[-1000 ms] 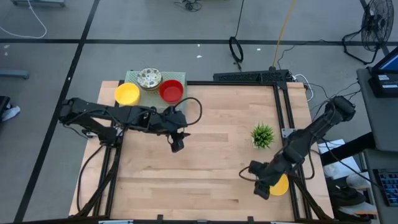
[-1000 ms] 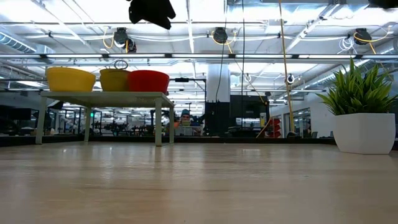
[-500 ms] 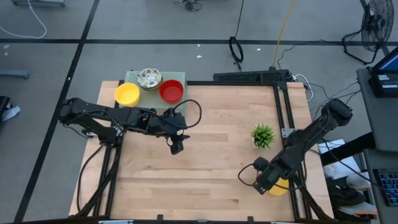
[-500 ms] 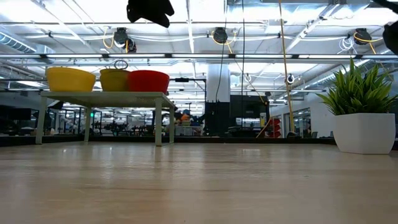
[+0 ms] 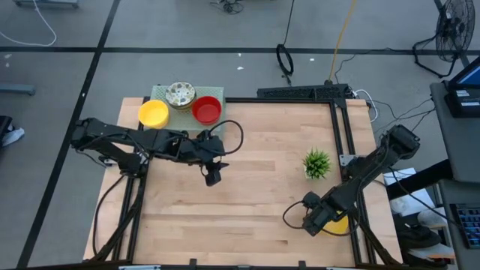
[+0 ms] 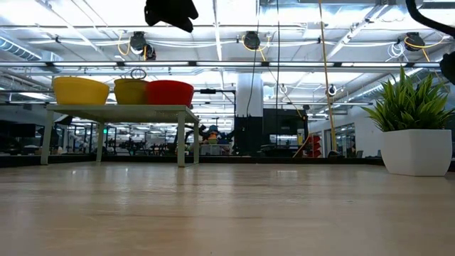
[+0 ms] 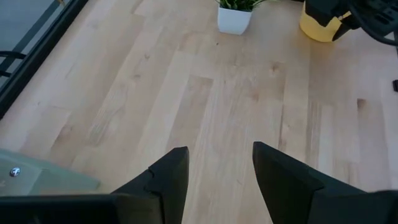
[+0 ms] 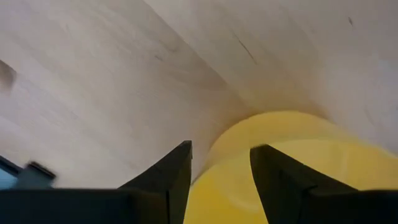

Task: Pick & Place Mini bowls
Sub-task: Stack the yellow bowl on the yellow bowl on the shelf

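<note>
Straddling the yellow bowl's rim, the right end effector stands open, fingers unclamped.

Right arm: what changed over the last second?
The right gripper came down over the rim of the yellow bowl near the table's right edge; nothing gripped, fingers apart. The left gripper, the bowls on the green stand and the plant stayed put.

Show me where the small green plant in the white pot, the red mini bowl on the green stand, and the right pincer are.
Small green plant in white pot (image 5: 316,163): high view, on its leaves.
Red mini bowl (image 5: 206,111): high view, inside its hollow.
Right pincer (image 5: 313,224): high view, between its fingertips, beside the yellow mini bowl (image 5: 337,223).
</note>
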